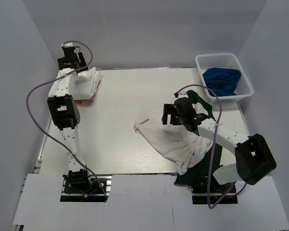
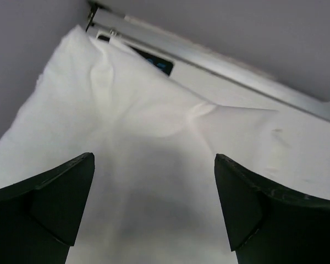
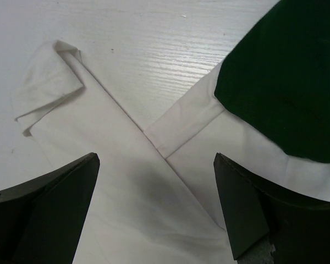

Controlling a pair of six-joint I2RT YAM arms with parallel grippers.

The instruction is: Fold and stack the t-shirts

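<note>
A folded white t-shirt bundle lies at the table's far left corner. My left gripper hangs just above it, open; in the left wrist view its fingers stand wide apart over the white cloth with nothing between them. A second t-shirt, white with dark green parts, lies spread and rumpled at the right, partly over the near edge. My right gripper hovers open over it; the right wrist view shows white folds, a sleeve and green cloth.
A white plastic basket holding blue cloth stands at the back right corner. A thin red edge shows under the folded bundle. Grey walls close in on the left, right and back. Bare white table lies between the two shirts.
</note>
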